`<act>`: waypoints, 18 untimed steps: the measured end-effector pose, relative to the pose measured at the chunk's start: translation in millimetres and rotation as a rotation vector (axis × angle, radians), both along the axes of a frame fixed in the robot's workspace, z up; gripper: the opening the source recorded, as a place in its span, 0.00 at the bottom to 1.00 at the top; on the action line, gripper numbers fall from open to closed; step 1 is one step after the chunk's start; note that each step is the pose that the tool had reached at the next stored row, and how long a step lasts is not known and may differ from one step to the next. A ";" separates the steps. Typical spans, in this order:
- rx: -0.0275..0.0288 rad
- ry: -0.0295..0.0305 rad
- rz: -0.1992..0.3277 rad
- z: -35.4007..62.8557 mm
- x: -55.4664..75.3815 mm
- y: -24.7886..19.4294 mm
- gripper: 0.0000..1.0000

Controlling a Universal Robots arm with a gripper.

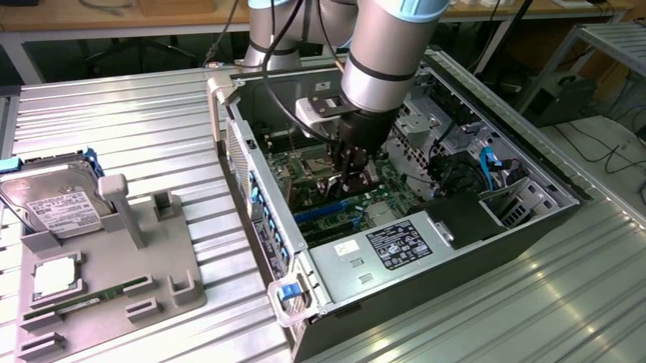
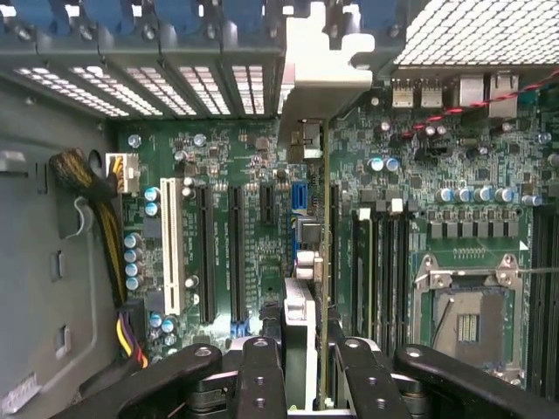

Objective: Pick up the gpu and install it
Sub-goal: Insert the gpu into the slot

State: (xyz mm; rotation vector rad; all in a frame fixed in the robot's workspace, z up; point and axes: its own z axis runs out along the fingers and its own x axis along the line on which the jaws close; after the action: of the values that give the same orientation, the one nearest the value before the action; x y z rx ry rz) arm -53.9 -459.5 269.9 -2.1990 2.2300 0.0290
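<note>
Two fingers [image 2: 262, 377] of the end effector [image 2: 310, 356] pinch the gpu [image 2: 300, 319] between them.

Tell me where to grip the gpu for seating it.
Grip the gpu by its upper long edge, from above, a finger on each flat face. It stands on edge over the motherboard, bracket toward the rear slot covers, as the gripper holds it.

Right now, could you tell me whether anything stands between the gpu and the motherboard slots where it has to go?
Nothing visible does. The gripper holds the gpu edge-on over the motherboard; the slots beside it are bare, though the card hides whatever lies directly beneath it.
</note>
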 end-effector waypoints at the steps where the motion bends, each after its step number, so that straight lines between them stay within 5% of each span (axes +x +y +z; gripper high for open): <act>1: 0.0000 0.0000 0.000 -0.7 0.0 -0.1 0.28; 18: 0.0000 0.0016 0.000 -11.2 -13.9 -1.0 0.28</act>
State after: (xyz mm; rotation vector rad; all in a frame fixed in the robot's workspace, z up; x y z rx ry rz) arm -67.8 -460.5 258.7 -2.1998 2.2308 0.0309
